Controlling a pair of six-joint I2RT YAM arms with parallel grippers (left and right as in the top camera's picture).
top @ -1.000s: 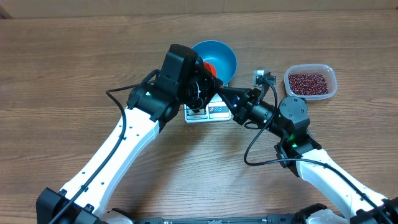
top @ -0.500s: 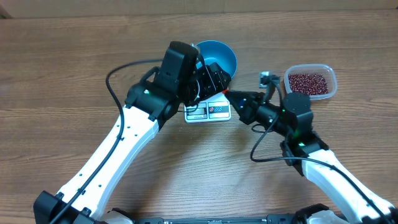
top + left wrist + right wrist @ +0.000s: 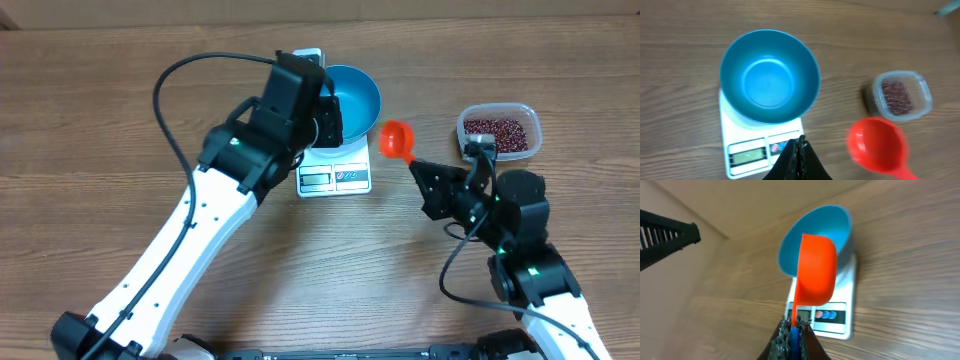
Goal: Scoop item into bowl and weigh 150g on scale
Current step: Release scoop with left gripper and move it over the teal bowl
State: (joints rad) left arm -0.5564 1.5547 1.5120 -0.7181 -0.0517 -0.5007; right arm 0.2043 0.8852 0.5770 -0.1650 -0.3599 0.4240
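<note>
The empty blue bowl (image 3: 358, 93) (image 3: 771, 75) (image 3: 837, 222) stands on the white scale (image 3: 335, 178) (image 3: 729, 127) (image 3: 842, 322). My left gripper (image 3: 329, 118) (image 3: 801, 142) hangs above the scale, shut with nothing in it. A red scoop (image 3: 396, 139) (image 3: 876, 145) (image 3: 816, 270) with a blue handle end is held by my right gripper (image 3: 424, 170) (image 3: 796, 325), which is shut on the handle. The scoop is empty and hovers between the bowl and the tub. The item, dark red beans (image 3: 496, 131) (image 3: 897, 96), lies in a clear tub at the right.
The clear plastic tub (image 3: 531, 122) (image 3: 923, 85) sits on the wooden table right of the scale. A black cable (image 3: 175, 80) loops from the left arm. The scale's display (image 3: 747, 156) faces the near side.
The right arm drew back to the right with the scoop, out from under the left wrist. The left gripper opened briefly, shut again and shifted toward the far side.
</note>
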